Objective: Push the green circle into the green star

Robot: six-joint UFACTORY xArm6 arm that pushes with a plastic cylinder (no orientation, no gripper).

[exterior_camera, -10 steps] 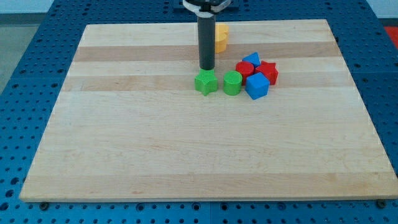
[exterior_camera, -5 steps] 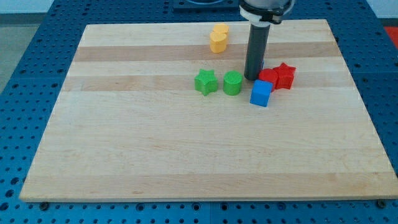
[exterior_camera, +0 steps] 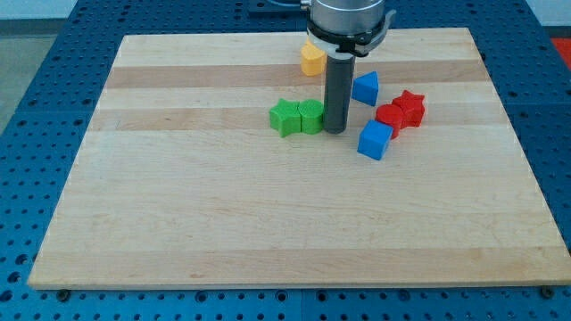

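The green circle [exterior_camera: 311,117] lies near the board's middle top, touching the green star [exterior_camera: 285,117] on the star's right side. My tip [exterior_camera: 335,130] stands right against the circle's right side. The dark rod rises straight up from there to the grey-white mount.
A blue cube [exterior_camera: 375,140] lies right of my tip. A red block [exterior_camera: 390,116] and a red star [exterior_camera: 410,106] touch each other further right. A blue triangular block [exterior_camera: 365,87] sits above them. A yellow block [exterior_camera: 311,59] is partly hidden behind the rod. The wooden board [exterior_camera: 178,223] rests on a blue pegboard.
My tip moved left and pushed the green circle into the green star; the star shifted slightly left. The blue triangular block has come into view from behind the rod.
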